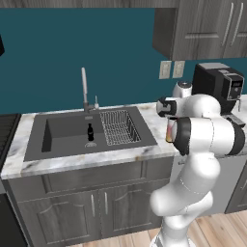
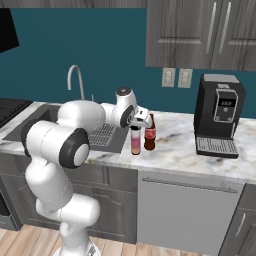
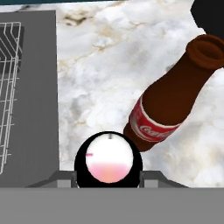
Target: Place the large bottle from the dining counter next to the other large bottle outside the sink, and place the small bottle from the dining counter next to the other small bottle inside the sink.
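Pink and white liquid fills the large bottle [image 2: 135, 140] that stands between the jaws of the tool [image 2: 136, 128], and from the hand view its black cap [image 3: 108, 159] sits right at the bottom, between the two finger tips; the jaws look closed around the top part of this bottle, but I cannot tell for sure if they press it firmly or are already loose. This bottle stands upright on the marble desk [image 2: 175, 150], just to the right of the sink [image 1: 72, 132] and outside it, and it is just beside the brown cola bottle [image 2: 149, 132], almost touching it. My judgement is that the first half of the task is near its end, and the danger is in the letting go. If the tool opens while the bottle is not fully resting on the desk, the bottle can tip and knock the cola bottle, since they are so near. If the tool rises at a slant, a finger can catch the cap and pull the bottle over, or brush the cola bottle's neck. A fall toward the left can send it over the sink edge onto the wire rack [image 1: 118, 126]. The small dark bottle [image 1: 90, 132] stands inside the sink, well apart from all this.
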Controlling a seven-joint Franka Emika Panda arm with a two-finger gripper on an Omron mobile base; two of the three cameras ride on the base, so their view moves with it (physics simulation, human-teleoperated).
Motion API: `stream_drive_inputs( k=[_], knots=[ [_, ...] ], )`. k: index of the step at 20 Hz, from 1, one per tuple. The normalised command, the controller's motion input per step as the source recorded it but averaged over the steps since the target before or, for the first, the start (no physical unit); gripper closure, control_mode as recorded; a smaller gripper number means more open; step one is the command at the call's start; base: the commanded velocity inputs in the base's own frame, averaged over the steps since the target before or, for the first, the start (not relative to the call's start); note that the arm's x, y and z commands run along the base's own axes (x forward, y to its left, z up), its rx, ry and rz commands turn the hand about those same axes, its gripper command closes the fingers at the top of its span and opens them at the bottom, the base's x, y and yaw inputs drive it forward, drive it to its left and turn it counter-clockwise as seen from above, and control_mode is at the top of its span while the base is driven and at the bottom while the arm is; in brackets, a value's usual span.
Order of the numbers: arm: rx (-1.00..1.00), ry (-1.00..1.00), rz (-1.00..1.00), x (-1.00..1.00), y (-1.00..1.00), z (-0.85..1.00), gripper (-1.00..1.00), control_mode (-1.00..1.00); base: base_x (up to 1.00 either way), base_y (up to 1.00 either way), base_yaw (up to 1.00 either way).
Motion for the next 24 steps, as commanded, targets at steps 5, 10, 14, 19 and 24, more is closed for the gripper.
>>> stream_drive_inputs(
  k=[5,10,14,19,24],
  knots=[
    [0.00,0.00,0.00,0.00,0.00,-0.30,1.00,-1.00,0.00,0.00,0.00],
    [0.00,0.00,0.00,0.00,0.00,-0.36,1.00,-1.00,0.00,0.00,0.00],
    [0.00,0.00,0.00,0.00,0.00,-0.38,1.00,-1.00,0.00,0.00,0.00],
    [0.00,-0.01,0.00,-0.04,0.00,-0.35,1.00,-1.00,0.00,0.00,0.00],
    [0.00,-0.08,0.00,-0.27,0.00,-0.23,1.00,-1.00,0.00,0.00,0.00]
  ],
)
